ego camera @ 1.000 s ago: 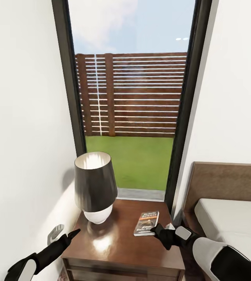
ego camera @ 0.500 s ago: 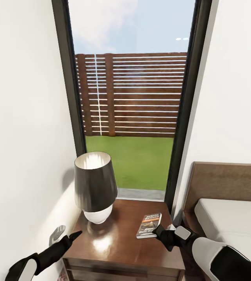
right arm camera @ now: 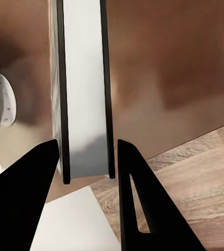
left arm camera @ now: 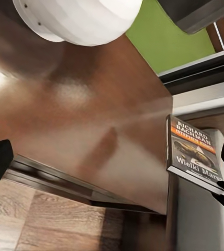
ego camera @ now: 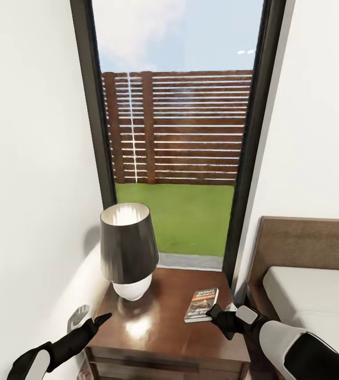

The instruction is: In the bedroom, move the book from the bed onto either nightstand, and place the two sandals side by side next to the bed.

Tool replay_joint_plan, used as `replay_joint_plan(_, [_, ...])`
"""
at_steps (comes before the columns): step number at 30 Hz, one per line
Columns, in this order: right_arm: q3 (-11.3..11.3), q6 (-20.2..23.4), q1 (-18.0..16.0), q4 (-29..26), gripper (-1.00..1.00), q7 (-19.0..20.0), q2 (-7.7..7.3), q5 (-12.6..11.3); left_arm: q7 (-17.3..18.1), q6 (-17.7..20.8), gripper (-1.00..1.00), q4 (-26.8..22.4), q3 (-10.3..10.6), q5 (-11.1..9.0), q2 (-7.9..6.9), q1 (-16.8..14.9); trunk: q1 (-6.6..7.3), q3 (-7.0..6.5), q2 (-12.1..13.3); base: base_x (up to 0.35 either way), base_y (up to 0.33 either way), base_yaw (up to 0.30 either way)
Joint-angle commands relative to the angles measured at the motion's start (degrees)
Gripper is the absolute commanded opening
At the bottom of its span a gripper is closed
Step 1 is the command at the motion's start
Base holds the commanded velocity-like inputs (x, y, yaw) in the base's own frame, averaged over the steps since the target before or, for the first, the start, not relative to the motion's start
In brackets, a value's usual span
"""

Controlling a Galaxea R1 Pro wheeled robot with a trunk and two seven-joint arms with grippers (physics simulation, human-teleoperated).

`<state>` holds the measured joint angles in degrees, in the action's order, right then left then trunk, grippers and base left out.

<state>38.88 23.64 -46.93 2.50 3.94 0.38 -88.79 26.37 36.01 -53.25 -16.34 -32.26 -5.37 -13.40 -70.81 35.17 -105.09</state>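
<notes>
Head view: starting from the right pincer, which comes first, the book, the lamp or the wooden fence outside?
1. The book, between the fingers of the right pincer, at the nightstand's right side.
2. The lamp, across the nightstand top, toward its left back corner.
3. The fence, far off beyond the window and grass.

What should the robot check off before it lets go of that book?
1. Right gripper grips the book: ok, a finger on each side.
2. Book over the nightstand: ok, near its right edge.
3. Book lying flat: not ok, it is tilted up.
4. Lamp apart from the book: ok.
5. Left gripper out of the way: ok, at the nightstand's left front corner.
6. Book touching the top: cannot tell.
</notes>
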Motion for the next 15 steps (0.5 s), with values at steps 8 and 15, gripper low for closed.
replay_joint_plan(8, [0.40,0.18,-0.09,0.22,-1.00,0.46,0.06,-0.37,0.08,0.46,1.00,-0.04,-0.10,-0.26,0.01,-0.04,-1.76,1.50,-3.26,0.000,0.000,0.000])
replay_joint_plan(15, [0.43,0.18,-0.09,0.22,-1.00,0.46,0.06,-0.41,0.08,0.46,1.00,-0.03,-0.09,-0.26,0.05,-0.04,-3.30,2.76,-6.06,0.000,0.000,0.000])
